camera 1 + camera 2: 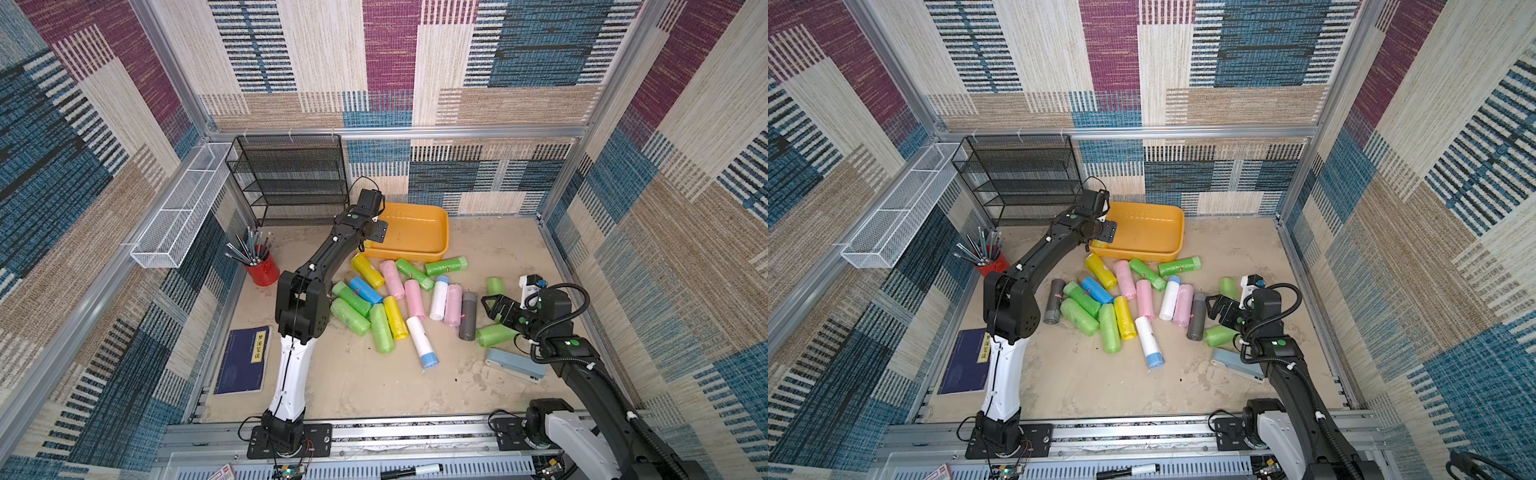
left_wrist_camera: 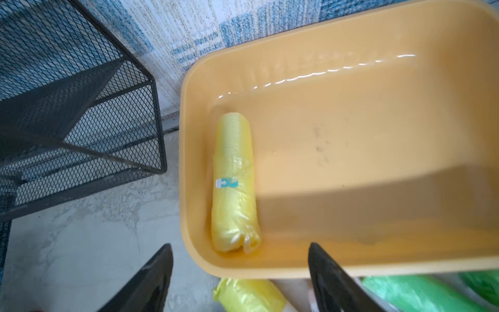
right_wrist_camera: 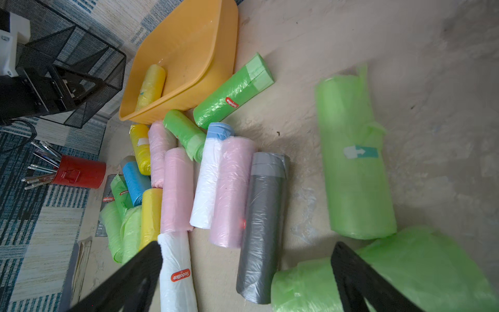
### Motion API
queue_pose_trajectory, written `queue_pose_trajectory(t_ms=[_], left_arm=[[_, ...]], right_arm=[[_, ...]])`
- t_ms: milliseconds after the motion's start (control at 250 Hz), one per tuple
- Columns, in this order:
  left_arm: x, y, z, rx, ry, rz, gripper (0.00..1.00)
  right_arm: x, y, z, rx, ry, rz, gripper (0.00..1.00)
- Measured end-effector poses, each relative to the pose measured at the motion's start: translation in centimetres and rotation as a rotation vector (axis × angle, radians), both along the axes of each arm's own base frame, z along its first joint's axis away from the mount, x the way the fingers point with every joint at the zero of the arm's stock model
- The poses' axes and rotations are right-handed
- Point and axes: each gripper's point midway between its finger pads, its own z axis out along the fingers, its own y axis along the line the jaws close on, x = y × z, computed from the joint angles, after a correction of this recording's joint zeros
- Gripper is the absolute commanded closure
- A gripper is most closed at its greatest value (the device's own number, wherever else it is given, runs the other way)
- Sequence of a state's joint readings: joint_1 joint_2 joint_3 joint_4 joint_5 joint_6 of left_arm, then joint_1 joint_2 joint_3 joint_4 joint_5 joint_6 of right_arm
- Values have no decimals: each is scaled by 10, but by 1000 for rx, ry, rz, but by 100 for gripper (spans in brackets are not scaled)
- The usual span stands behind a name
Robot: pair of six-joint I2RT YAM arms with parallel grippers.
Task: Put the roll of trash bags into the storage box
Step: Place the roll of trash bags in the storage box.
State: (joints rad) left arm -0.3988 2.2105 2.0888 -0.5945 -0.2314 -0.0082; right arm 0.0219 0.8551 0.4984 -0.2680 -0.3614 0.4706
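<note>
left claw wide, empty; yellow roll in storage box, mostly hidden from above.

Both top views look steeply down from high above the robot's base side, taking in the whole tabletop and the walls; they are nearly the same picture. The left wrist camera sits close above the storage box, looking past the left claw. The right wrist camera, low and near, faces across the rolls, past the right claw, toward that same box.
</note>
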Motion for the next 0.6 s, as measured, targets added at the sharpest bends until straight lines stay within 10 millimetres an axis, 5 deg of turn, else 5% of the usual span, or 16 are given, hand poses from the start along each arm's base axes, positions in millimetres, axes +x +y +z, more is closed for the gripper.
queue_pose_trajectory(t_ms=[600], left_arm=[[-106, 27, 26, -317, -81, 130, 2]], right_arm=[[4, 40, 35, 107, -56, 175, 1]])
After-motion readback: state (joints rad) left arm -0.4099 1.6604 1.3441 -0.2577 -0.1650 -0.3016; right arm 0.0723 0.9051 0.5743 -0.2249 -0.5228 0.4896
